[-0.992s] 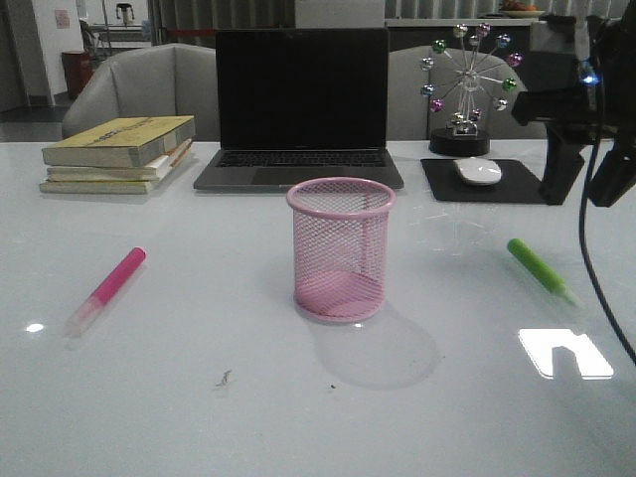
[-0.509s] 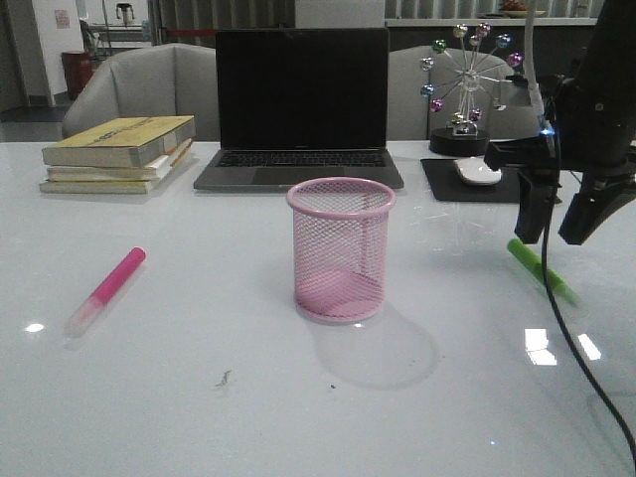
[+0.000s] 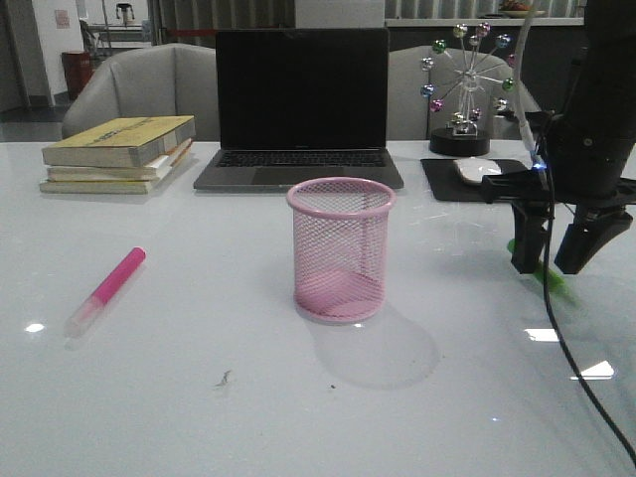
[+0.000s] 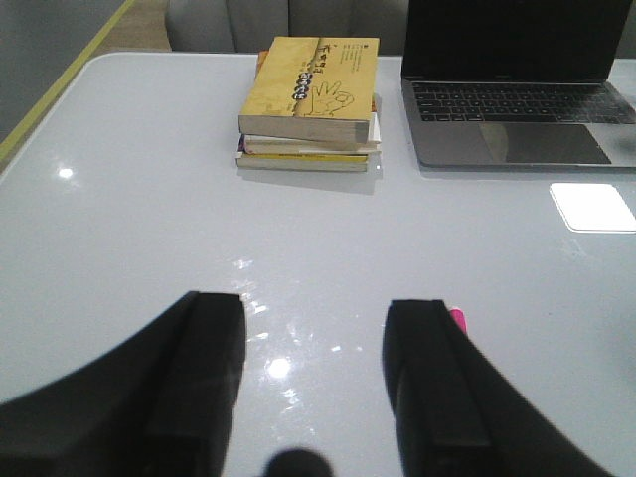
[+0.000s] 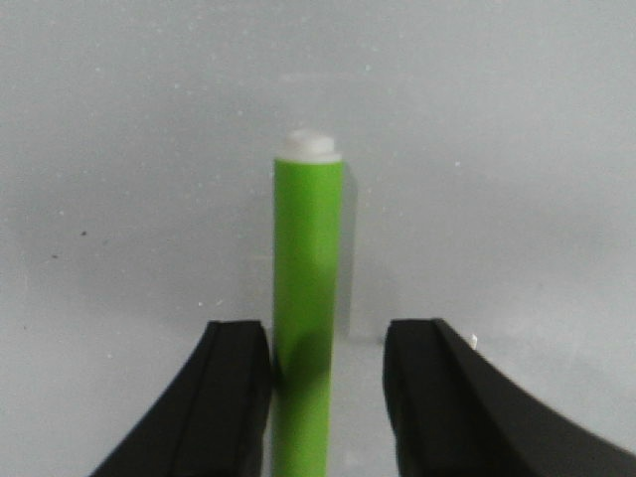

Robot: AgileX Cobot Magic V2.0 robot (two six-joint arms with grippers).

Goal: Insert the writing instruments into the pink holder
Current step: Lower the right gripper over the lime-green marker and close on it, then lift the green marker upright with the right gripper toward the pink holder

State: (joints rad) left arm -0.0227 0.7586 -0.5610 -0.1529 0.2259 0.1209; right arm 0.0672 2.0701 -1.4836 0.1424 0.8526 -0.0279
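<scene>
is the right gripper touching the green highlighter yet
Cannot tell. In the right wrist view the green highlighter lies between the open right gripper fingers, close against one, but no clear contact or gap shows.

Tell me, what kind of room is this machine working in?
Probably an office or lab set up as a desk: a laptop, stacked books, and a mouse on its pad, with chairs behind.

In the front view, the right gripper point(image 3: 553, 266) hides part of the green highlighter point(image 3: 558, 285). The right wrist view cuts off the highlighter's point(image 5: 307, 318) near end between the open fingers. In the left wrist view, one finger point(image 4: 437, 397) covers all but a sliver of the pink highlighter point(image 4: 457, 319).
</scene>
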